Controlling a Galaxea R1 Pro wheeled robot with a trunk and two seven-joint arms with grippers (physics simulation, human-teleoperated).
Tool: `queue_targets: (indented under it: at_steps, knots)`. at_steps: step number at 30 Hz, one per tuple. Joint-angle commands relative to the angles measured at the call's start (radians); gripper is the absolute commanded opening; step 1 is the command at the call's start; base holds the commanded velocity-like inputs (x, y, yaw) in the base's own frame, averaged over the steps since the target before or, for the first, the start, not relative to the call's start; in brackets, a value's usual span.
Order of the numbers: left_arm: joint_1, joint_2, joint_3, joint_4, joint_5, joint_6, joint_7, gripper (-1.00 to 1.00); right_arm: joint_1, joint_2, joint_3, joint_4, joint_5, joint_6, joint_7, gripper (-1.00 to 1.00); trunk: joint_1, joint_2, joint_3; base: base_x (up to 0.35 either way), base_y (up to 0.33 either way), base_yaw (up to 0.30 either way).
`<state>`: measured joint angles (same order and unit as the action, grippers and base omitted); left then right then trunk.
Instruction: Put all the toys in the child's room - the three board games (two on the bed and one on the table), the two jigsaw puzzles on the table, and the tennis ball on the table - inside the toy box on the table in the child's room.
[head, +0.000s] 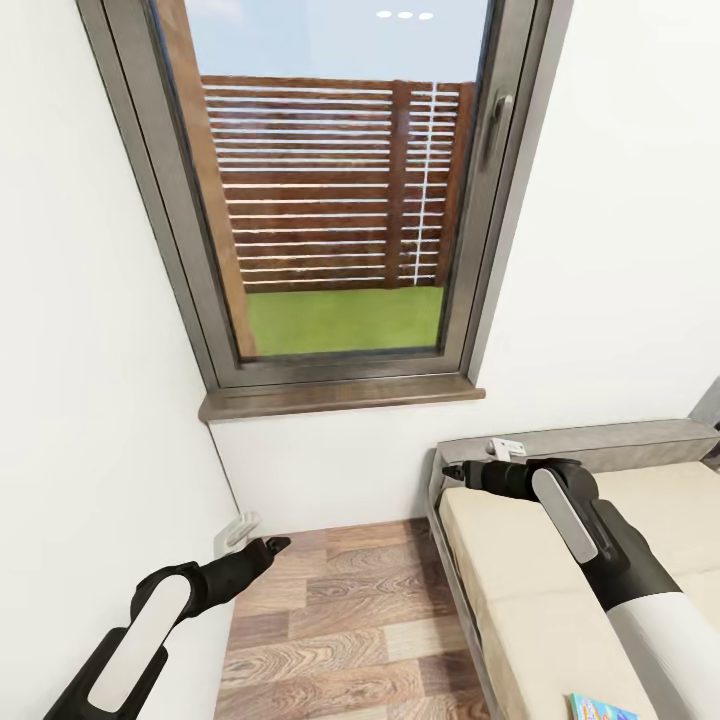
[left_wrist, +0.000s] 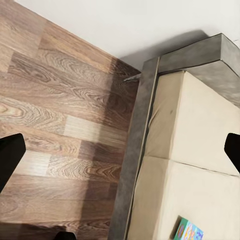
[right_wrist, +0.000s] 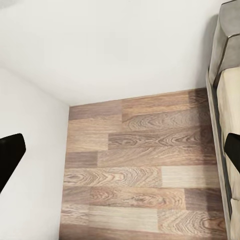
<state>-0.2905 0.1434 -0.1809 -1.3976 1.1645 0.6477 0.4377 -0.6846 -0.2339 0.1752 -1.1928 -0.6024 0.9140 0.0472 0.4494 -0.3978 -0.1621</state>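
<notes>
The bed (head: 520, 570) with its beige mattress and grey frame runs along the right. A corner of a light-blue cartoon board game (head: 600, 708) lies on the mattress at the lower edge of the head view. It also shows in the left wrist view, board game (left_wrist: 189, 231), on the bed (left_wrist: 190, 150). My left gripper (head: 268, 546) hangs over the wood floor close to the left wall, its fingertips (left_wrist: 10, 155) wide apart: open and empty. My right gripper (head: 452, 470) is above the head end of the bed, open, with nothing between its fingertips (right_wrist: 10, 155).
A tall grey-framed window (head: 330, 200) with a brown sill faces me. White walls close in on the left and ahead. A narrow strip of wood-plank floor (head: 350, 620) lies between the left wall and the bed frame (right_wrist: 220, 55).
</notes>
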Motion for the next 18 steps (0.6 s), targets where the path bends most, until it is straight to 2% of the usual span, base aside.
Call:
queue_targets:
  at_steps: [1, 6, 18]
  knots:
    - [-0.001, 0.001, -0.002, -0.001, 0.011, 0.000, 0.010, 1.00, -0.001, -0.001, 0.001, -0.001, 0.006, 0.003, 0.005, 1.00, 0.001, -0.002, -0.002, 0.000, 0.001, -0.019]
    - [-0.001, 0.001, -0.002, -0.001, 0.011, 0.000, 0.010, 1.00, -0.001, -0.001, 0.001, -0.001, 0.006, 0.003, 0.005, 1.00, 0.001, -0.002, -0.002, 0.000, 0.000, -0.108]
    - [-0.001, 0.001, -0.001, -0.001, 0.011, 0.000, 0.010, 1.00, -0.001, 0.000, -0.001, 0.003, 0.004, 0.004, 0.005, 1.00, 0.001, -0.002, -0.002, 0.000, 0.000, -0.249]
